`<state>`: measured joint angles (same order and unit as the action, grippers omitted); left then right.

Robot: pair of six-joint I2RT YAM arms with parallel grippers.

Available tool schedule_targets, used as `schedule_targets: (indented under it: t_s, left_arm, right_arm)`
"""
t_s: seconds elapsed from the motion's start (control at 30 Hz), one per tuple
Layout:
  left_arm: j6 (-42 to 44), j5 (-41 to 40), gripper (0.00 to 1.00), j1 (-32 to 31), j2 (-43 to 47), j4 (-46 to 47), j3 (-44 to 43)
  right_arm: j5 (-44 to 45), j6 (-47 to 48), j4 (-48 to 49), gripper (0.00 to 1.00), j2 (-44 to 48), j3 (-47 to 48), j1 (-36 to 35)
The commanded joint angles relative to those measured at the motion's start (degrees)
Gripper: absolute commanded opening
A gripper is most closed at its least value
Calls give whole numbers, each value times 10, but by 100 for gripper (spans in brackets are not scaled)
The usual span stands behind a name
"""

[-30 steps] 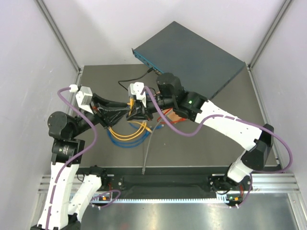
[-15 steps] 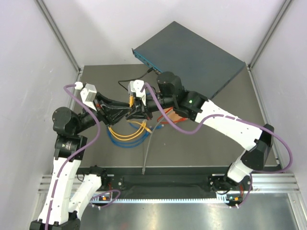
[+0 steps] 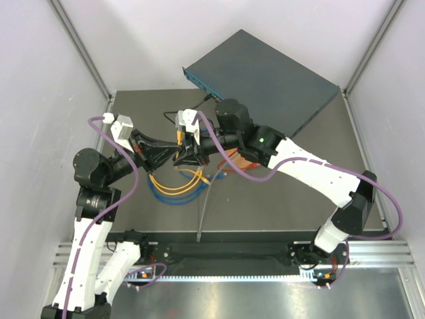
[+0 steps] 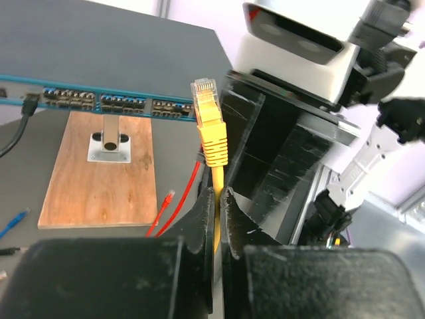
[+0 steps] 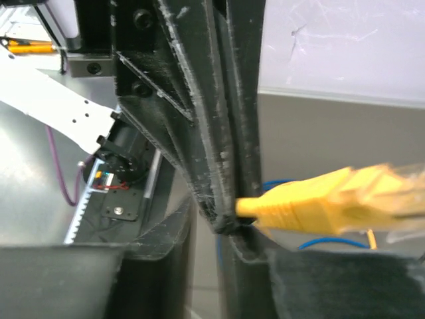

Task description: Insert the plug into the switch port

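The switch [image 3: 265,73] is a flat dark teal-grey box at the back; its row of sockets shows in the left wrist view [image 4: 99,101]. My left gripper [image 3: 174,154] is shut on the yellow cable just below the yellow plug [image 3: 179,138], which stands upright above the fingertips [image 4: 207,119], apart from the sockets. The left gripper's tips show in its own view [image 4: 217,193]. My right gripper [image 3: 184,157] is open, its fingers [image 4: 279,153] right beside the plug. In the right wrist view the plug [image 5: 332,199] sticks out to the right of the left gripper's finger [image 5: 212,113].
A black cable [image 4: 26,109] sits in a socket at the switch's left end. A wooden board [image 4: 99,173] with a metal bracket lies under the switch front. Red [image 4: 176,206], blue [image 3: 174,197] and yellow [image 3: 176,186] cables lie loose on the dark mat.
My left arm has barely moved with the yellow plug. My right gripper has shifted slightly left, staying close against the left gripper.
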<state>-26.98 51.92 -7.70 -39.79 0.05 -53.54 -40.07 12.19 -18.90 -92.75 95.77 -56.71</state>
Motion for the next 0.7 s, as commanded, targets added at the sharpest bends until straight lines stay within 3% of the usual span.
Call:
schedule_targets:
  t_s: [0.0,0.07,0.13,0.23,0.33,0.47,0.57,0.67]
  left_arm:
    - [-28,-44,0,-1,-4,28,5]
    - [-33,-61,0,-1,-4,28,2]
    - [-9,-77,0,-1,-4,2,-13]
    - [45,-78,0,0,-23,-53,-51]
    - [134,-19,0,0,-61,-129,-97]
    - [296,8,0,-1,-85,-258,-143]
    - [371,24,0,-1,-104,-328,-173]
    - [460,31,0,-1,-121,-398,-197]
  right_arm:
    - [-4,-4,29,30,3,27,-13]
    - [17,-13,24,58,11,22,-10]
    - [32,-24,11,74,24,14,-5]
    - [58,-48,-1,82,53,3,8]
    - [54,-104,0,84,73,6,40]
    - [33,-205,17,84,81,13,112]
    - [18,-280,51,84,82,10,149]
    - [9,-322,78,81,78,8,156]
